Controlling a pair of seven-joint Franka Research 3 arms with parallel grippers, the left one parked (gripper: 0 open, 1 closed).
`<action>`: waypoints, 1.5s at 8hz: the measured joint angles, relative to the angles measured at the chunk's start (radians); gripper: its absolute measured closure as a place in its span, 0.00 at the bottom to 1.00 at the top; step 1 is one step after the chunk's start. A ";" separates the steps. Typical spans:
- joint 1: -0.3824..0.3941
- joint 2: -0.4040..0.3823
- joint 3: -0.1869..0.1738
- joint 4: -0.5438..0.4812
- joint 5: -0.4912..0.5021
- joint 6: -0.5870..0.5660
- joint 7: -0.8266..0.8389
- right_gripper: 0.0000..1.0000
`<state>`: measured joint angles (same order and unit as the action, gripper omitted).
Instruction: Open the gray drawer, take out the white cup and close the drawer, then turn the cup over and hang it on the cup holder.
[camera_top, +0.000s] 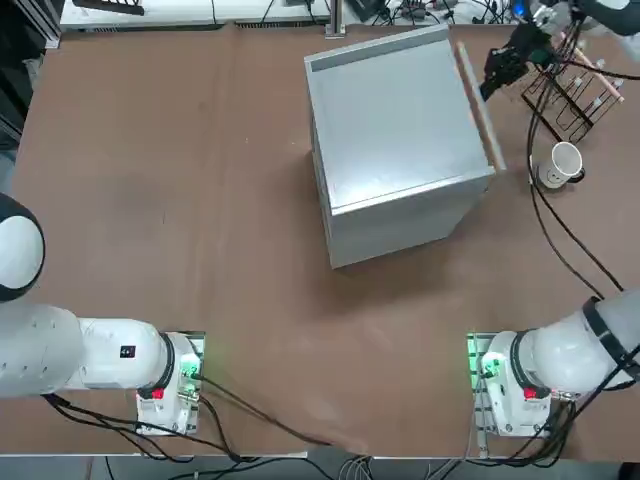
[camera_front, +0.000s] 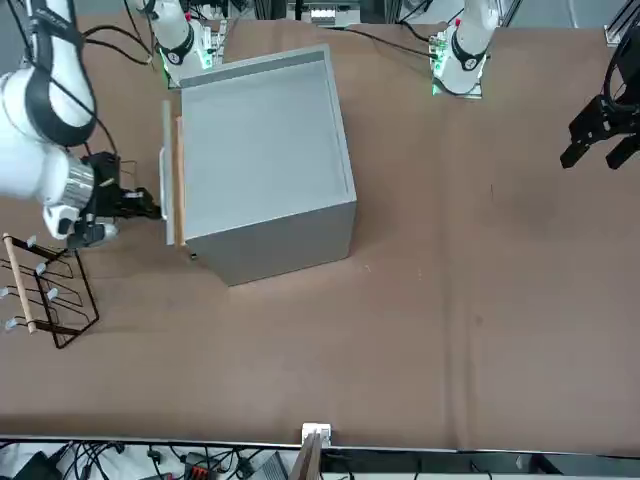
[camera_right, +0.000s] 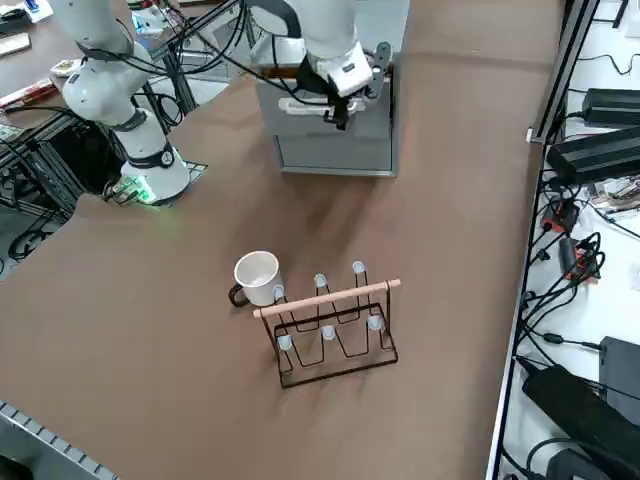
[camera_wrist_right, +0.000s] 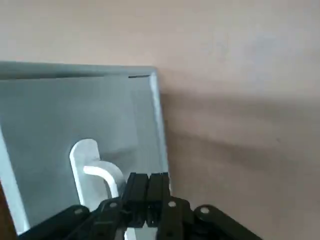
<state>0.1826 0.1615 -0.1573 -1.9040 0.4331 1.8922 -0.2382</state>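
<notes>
Nearest the wrist camera, at the right gripper (camera_wrist_right: 149, 177), holds both fingers together, black and parallel, just off the front face of the cabinet (camera_top: 400, 115), by the metal handle (camera_wrist_right: 106, 174). Cannot tell whether they touch that handle.

At the same side of the cabinet, sticks out slightly as the drawer (camera_front: 168, 185): gray metal in front, with a strip of light wood bared in the narrow gap behind.

On the table (camera_right: 180, 340), out beyond the drawer side of the cabinet and clear of it, stands upright as the cup (camera_right: 258, 279). Looks small and white, with a smooth wall, a round rim and a pale inside open upward. Carries a dark, curved handle low on the side turned away from the cabinet.

Beside the cup, also off the drawer side of the cabinet, shows as the rack (camera_right: 330, 342): thin dark wire bent into loops, with white tips and a pale wooden rod along one edge. Looks much smaller than the cabinet.
</notes>
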 joint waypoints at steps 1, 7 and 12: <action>0.029 0.005 0.000 0.000 0.005 0.004 0.025 0.99; 0.062 -0.001 -0.007 0.038 0.016 0.022 0.069 0.99; 0.048 -0.045 -0.114 0.302 -0.207 -0.242 0.115 0.98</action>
<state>0.2303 0.1168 -0.2708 -1.6019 0.2262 1.6506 -0.1234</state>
